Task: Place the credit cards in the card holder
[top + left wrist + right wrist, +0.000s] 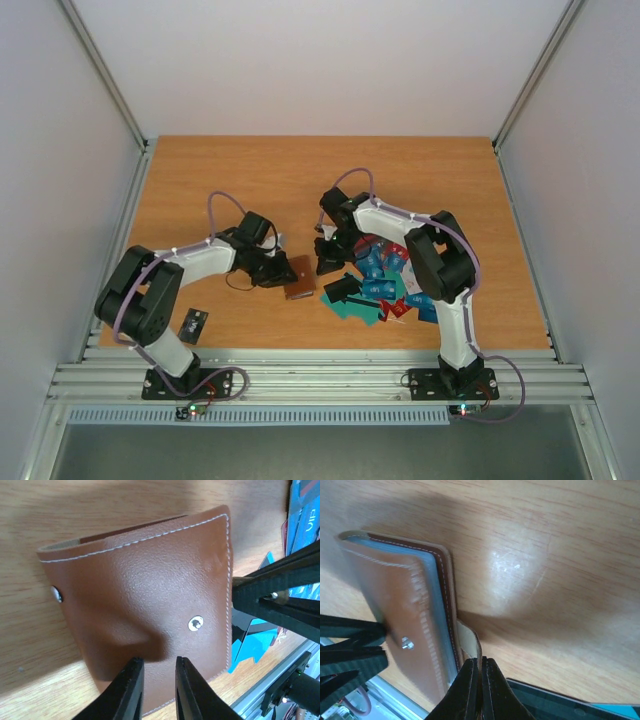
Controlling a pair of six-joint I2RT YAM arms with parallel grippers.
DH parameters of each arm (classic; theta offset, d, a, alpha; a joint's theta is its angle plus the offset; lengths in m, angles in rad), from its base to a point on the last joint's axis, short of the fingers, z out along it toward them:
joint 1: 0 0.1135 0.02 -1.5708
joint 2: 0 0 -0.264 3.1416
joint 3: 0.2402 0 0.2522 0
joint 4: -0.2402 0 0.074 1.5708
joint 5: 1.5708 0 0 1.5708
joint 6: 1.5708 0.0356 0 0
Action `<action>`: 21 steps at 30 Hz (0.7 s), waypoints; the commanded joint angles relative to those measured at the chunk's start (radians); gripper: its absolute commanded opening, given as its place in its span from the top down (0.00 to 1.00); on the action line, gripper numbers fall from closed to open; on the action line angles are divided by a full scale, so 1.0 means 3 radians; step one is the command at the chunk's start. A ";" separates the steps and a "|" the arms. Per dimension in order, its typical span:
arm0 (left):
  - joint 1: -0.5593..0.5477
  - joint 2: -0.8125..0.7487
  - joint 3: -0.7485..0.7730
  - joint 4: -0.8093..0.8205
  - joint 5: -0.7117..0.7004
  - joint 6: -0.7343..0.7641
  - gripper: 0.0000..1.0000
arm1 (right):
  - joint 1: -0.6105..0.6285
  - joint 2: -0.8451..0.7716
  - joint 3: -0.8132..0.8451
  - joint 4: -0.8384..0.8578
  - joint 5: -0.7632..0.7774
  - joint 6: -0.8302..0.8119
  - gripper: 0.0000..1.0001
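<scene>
The brown card holder (299,281) lies on the wooden table between my two arms. In the left wrist view the card holder (150,595) fills the frame, snaps showing, and my left gripper (157,662) hovers over its near edge, open by a narrow gap with nothing between the fingers. My right gripper (480,662) is shut on the card holder's pale strap (470,640), beside the card holder (395,590), whose edge shows bluish layers inside. The credit cards (385,280) lie heaped, teal, blue and red, right of the holder under my right arm.
A small dark object (194,324) lies near the front left by the left arm. The aluminium rail (320,365) runs along the near table edge. A teal card (560,697) sits just right of my right fingers. Grey walls enclose the table.
</scene>
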 commanded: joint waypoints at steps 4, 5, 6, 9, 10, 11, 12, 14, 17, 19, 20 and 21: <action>-0.0065 0.0238 0.0230 -0.0251 -0.0160 0.0190 0.76 | -0.0023 -0.0189 0.0148 -0.0110 -0.0059 0.0027 0.99; -0.0069 0.0272 0.0256 -0.0285 -0.0177 0.0195 0.76 | -0.0022 -0.0199 0.0151 -0.0113 -0.0059 0.0027 0.99; -0.0078 0.0306 0.0287 -0.0321 -0.0198 0.0192 0.76 | -0.0021 -0.0202 0.0151 -0.0120 -0.0066 0.0028 0.99; -0.0111 0.0378 0.0378 -0.0410 -0.0225 0.0210 0.75 | -0.0018 -0.0192 0.0153 -0.0109 -0.0109 0.0035 0.99; -0.0126 0.0389 0.0397 -0.0419 -0.0234 0.0216 0.75 | -0.0016 -0.0176 0.0158 -0.0104 -0.0137 0.0043 0.99; -0.0141 0.0402 0.0412 -0.0423 -0.0242 0.0213 0.75 | -0.0014 -0.0153 0.0167 -0.0094 -0.0170 0.0048 0.99; -0.0153 0.0412 0.0423 -0.0427 -0.0251 0.0216 0.75 | -0.0007 -0.0129 0.0178 -0.0093 -0.0191 0.0048 0.99; -0.0178 0.0456 0.0450 -0.0443 -0.0262 0.0212 0.75 | 0.0018 -0.0086 0.0212 -0.0093 -0.0206 0.0052 0.99; -0.0201 0.0504 0.0470 -0.0476 -0.0294 0.0205 0.75 | 0.0060 -0.0011 0.0289 -0.0111 -0.0238 0.0049 0.98; -0.0208 0.0521 0.0475 -0.0493 -0.0319 0.0206 0.75 | 0.0084 0.0038 0.0351 -0.0125 -0.0259 0.0041 0.97; -0.0208 0.0524 0.0482 -0.0510 -0.0341 0.0207 0.76 | 0.0093 0.0064 0.0373 -0.0128 -0.0276 0.0040 0.95; -0.0206 0.0524 0.0483 -0.0518 -0.0353 0.0207 0.76 | 0.0100 0.0090 0.0393 -0.0137 -0.0298 0.0040 0.94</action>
